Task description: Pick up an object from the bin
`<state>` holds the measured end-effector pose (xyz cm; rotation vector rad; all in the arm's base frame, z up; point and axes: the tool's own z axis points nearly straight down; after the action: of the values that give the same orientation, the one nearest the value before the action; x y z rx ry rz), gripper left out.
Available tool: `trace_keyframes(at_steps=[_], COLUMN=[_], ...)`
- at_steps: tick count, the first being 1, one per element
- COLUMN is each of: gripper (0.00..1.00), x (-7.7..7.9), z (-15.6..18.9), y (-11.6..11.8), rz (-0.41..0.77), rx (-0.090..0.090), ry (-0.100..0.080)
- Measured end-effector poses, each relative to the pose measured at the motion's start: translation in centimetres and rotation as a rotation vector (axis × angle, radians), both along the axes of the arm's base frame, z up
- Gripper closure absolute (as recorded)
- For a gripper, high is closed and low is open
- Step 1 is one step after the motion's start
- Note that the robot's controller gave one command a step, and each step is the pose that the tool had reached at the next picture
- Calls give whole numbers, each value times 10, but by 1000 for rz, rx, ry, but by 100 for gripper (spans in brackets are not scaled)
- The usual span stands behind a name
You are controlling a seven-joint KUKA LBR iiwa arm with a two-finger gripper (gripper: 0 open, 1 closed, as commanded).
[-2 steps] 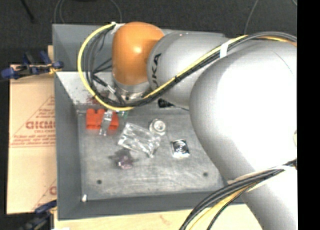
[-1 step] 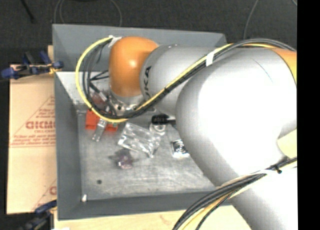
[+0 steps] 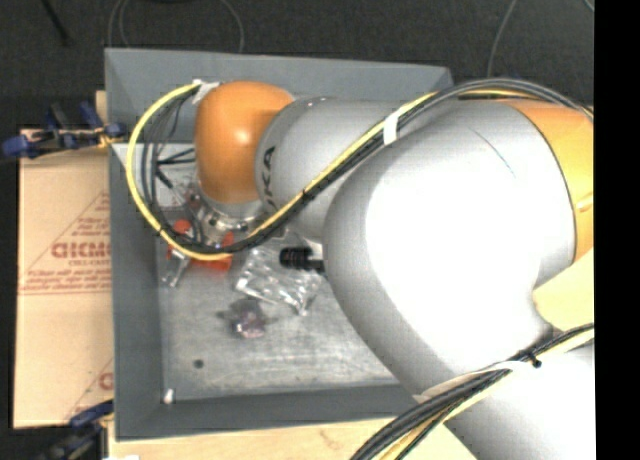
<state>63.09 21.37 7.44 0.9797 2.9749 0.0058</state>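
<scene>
My gripper [image 3: 218,220] is low in the bin's left half, mostly hidden beneath the arm's wrist. Just left of it lie a small red-orange thing [image 3: 181,228] and a small silvery metal piece [image 3: 175,270]. To its lower right lies a clear crinkled plastic packet [image 3: 276,284], with a short black cylinder [image 3: 298,258] at the packet's upper edge. A small dark purplish lump [image 3: 247,320] rests on the bin floor below the packet. I cannot see anything held.
The arm covers the bin's right half and much of its back. Black and yellow cables loop round the wrist near the left wall. Bare grey floor shows along the front left of the bin.
</scene>
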Motion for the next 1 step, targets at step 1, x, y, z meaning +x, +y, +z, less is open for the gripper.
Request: trace_keyframes(at_steps=[1], gripper=[100], x=[2], z=[2], y=[-1], rz=[0], rx=[0], ry=[-5])
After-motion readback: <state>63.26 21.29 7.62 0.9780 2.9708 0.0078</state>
